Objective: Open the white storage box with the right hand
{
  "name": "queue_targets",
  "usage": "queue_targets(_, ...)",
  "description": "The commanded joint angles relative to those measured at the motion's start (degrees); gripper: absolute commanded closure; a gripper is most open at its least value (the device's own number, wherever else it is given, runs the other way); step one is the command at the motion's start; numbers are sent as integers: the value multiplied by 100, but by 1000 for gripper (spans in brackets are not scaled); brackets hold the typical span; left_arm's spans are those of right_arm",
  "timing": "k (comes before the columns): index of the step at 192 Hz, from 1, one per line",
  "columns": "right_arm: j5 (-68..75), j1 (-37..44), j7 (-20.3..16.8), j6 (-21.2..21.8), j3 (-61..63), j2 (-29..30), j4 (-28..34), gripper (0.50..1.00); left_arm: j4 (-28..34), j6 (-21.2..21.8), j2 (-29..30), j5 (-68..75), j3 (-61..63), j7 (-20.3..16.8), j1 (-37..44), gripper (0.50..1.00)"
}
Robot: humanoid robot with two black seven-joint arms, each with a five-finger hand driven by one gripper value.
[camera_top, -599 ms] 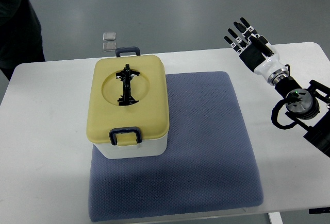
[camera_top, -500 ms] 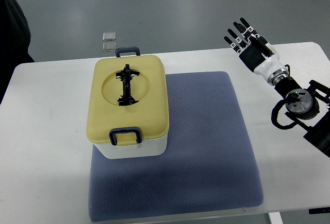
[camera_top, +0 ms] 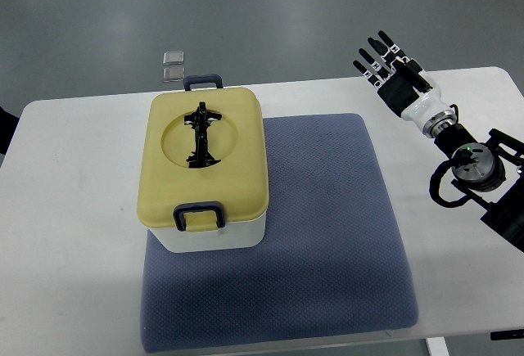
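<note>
Box: the white plastic storage box with a pale yellow lid (camera_top: 205,178) sits on the left part of a grey-blue textured fabric mat (camera_top: 278,233), nearer the table's left edge than its right; the mat probably keeps it from sliding when a latch is pulled.
Lid: fully down and level on the white body, so the task is not yet begun as judged from how it lies.
Latches: a dark blue clasp (camera_top: 199,214) hangs over the near side of the lid and a second dark blue clasp (camera_top: 202,82) shows at the far side; both appear folded shut, and that is what holds the lid down.
Handle: a black folding carry handle (camera_top: 200,135) lies flat in the round recess on top, out of the way.
Right hand: the black-and-white robot right hand (camera_top: 395,72) is over the far right part of the white table (camera_top: 74,200), well apart from the box, its fingers (camera_top: 372,55) spread wide and straight, gripping nothing; the arm comes in from the right edge.
Left hand: not visible.
Next move, as a judgement: the hand must cross leftward to a clasp, likely the far one, and flip it before the lid can lift.
Beyond the table: two small clear square pieces (camera_top: 173,65) lie on the grey floor past the far edge.
</note>
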Motion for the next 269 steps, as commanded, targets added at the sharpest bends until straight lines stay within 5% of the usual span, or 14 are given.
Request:
queue_targets(1, -32, 68, -12, 19, -1, -12, 1, 564, -30, -22, 0, 8, 5, 0, 2, 500)
queue_targets(69, -2625, 1070, -64, -69, -220, -258, 1, 564, -30, -31, 0, 8, 23, 0, -7, 500)
queue_targets(150, -5165, 3750, 41, -174, -3516, -688, 485, 568, -82, -242, 0, 8, 14, 0, -7, 500)
queue_targets(195, -6800, 5227, 665, -218, -4756, -583, 871, 570, -82, -242, 0, 8, 14, 0, -7, 500)
queue_targets(234, -9286, 5359, 1878, -1185, -4791, -319, 871, 570, -82, -251, 0, 8, 5, 0, -7, 500)
queue_targets(269, -9630, 5367, 1898, -1818, -4791, -3, 871, 570, -144, -260, 0, 16, 5, 0, -7, 500)
